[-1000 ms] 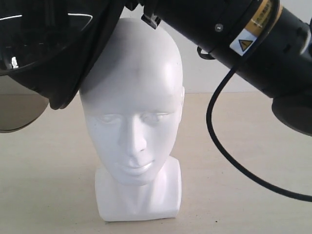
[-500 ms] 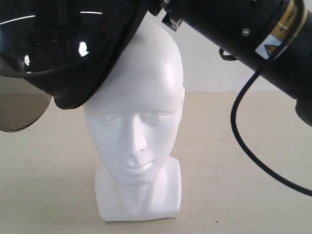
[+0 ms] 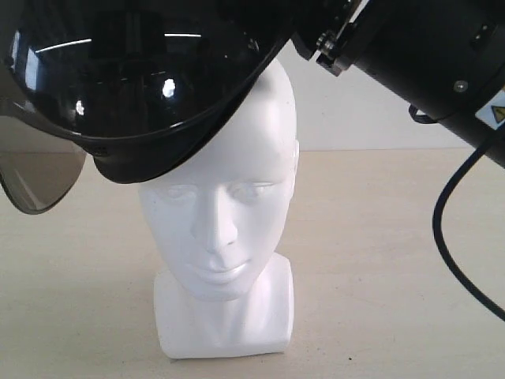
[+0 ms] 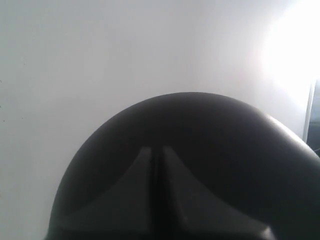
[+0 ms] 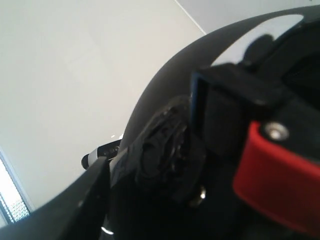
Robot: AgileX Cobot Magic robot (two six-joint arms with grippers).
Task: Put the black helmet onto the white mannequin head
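Matte black bubble-visored helmet's (image 3: pixel 142 87) rim overlaps glossy white plastic mannequin head's (image 3: pixel 225 205) crown, lower at left. Right gripper (image 5: pixel 200 150) clamps the rim; left gripper unseen, its jaws untellable.

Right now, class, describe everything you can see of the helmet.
The helmet is black, with a rounded shell, a smoky tinted visor catching light spots, and dark padded lining. It hangs tilted over the head's crown, covering one side of the forehead; whether it rests there is unclear. The right arm meets its rim.

helmet (image 3: pixel 150 95) cropped, mannequin head (image 3: pixel 229 205) covered (partly)
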